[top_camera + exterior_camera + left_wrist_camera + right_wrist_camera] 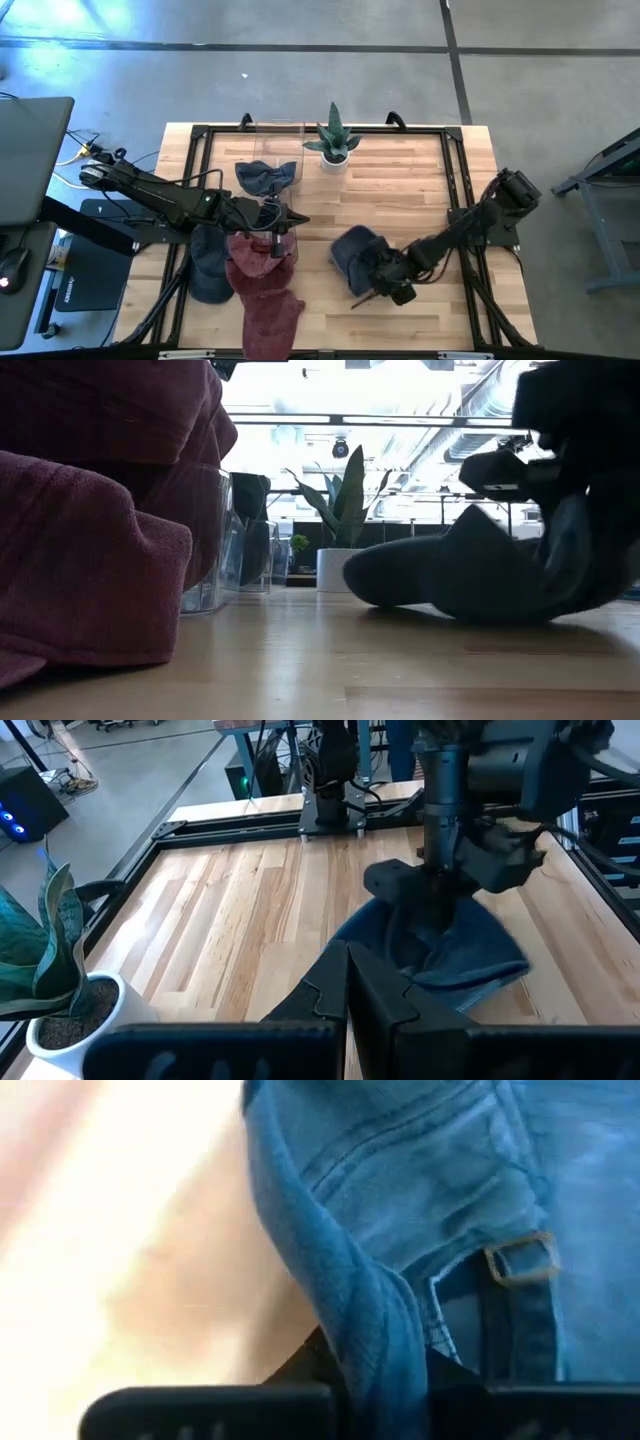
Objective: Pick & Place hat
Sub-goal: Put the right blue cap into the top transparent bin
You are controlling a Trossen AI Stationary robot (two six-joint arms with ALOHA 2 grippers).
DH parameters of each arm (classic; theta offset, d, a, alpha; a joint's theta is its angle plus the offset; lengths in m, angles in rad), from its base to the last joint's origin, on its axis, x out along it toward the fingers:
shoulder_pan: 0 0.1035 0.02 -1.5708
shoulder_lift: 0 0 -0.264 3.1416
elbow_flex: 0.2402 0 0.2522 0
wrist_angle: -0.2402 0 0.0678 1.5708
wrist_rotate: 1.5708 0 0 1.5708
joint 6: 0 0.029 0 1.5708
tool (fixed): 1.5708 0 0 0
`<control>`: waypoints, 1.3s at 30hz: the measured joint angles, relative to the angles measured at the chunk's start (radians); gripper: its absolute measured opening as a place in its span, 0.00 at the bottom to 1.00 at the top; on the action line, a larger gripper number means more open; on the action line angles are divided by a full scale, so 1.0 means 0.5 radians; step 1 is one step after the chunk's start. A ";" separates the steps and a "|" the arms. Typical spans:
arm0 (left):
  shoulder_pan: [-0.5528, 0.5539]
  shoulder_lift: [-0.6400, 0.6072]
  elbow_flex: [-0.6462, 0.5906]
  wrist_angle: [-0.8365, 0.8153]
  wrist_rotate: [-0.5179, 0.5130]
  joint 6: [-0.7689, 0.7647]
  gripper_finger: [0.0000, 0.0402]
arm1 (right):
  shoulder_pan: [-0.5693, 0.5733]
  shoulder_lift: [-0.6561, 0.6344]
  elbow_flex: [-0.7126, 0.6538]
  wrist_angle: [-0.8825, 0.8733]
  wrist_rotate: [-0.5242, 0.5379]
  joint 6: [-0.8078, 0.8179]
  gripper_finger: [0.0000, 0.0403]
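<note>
A blue denim hat (352, 248) lies right of the table's middle, resting on the wood (440, 582). My right gripper (385, 278) is shut on its near-right edge. My left gripper (288, 218) is shut and empty, its fingers (347, 982) pointing toward the table's right above a maroon hat (262, 268). That maroon hat fills the left of the low view (90, 540). Another maroon cloth (272, 318) lies at the near edge. A dark blue hat (208, 265) lies left of it. A blue-grey hat (268, 178) sits in a clear container (282, 135). My right gripper pinches a raised fold of the denim hat's edge (375, 1315) between its two fingers, beside the adjusting strap and its metal buckle (522, 1258). It comes slanting down from the table's right side. The rest of the hat lies on the table.
A potted plant (333, 140) in a white pot stands at the far edge, also in the left wrist view (50, 990). A black frame (455, 170) runs around the table. Bare wood (400, 190) lies between the plant and the denim hat.
</note>
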 joint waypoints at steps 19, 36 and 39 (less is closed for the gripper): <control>0.000 0.001 0.000 -0.104 0.001 -0.001 0.00 | -0.354 -0.003 0.036 0.042 -1.338 0.211 0.50; 0.000 0.001 0.000 -0.101 0.000 -0.001 0.00 | 0.399 -0.003 0.094 -0.009 0.220 0.026 0.21; 0.000 0.001 0.000 -0.100 0.000 -0.001 0.00 | 0.358 -0.003 0.095 -0.106 0.426 0.155 0.15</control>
